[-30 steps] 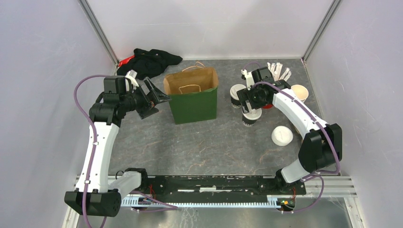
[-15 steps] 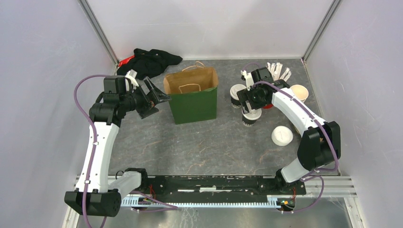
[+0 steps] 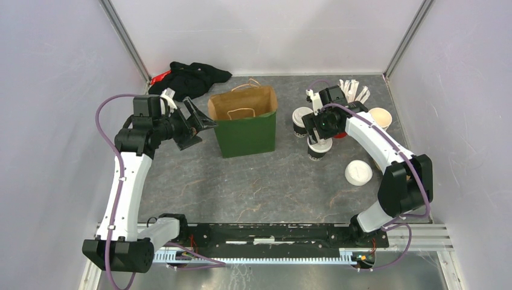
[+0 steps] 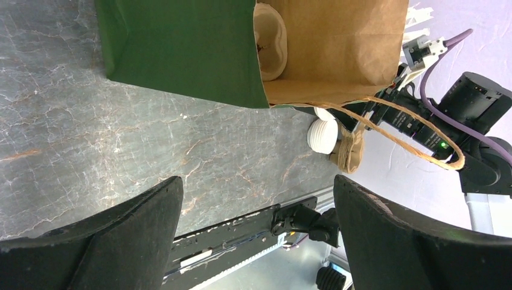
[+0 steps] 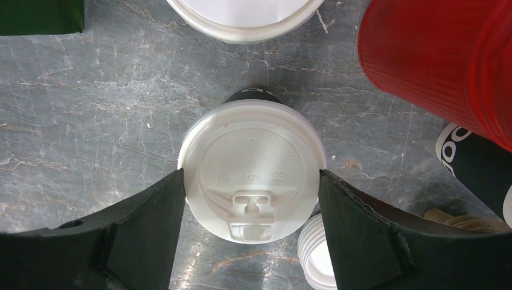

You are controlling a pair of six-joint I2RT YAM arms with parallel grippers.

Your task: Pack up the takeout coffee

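Note:
One takeout coffee (image 5: 252,172), a dark cup under a white lid, stands on the table straight below my right gripper (image 5: 250,181). Both black fingers (image 5: 151,223) touch the lid's rim, one on each side. From above, this cup (image 3: 318,151) shows just under the right gripper (image 3: 319,144). The other takeout coffee (image 3: 300,121) stands close by on its left, its lid (image 5: 241,18) at the top edge of the wrist view. My left gripper (image 3: 196,125) hangs open and empty (image 4: 256,181) left of the green paper bag (image 3: 244,124).
The bag's brown inside (image 4: 338,48) is open, with rope handles. A red cup (image 5: 441,60) and a stack of small white lids (image 5: 317,260) crowd the held cup. A loose white lid (image 3: 358,172), cream-lined cups (image 3: 381,116) and black cloth (image 3: 190,75) lie around.
The right gripper's fingers have narrowed onto the lidded cup. The cup, the bag and the left arm have stayed where they were.

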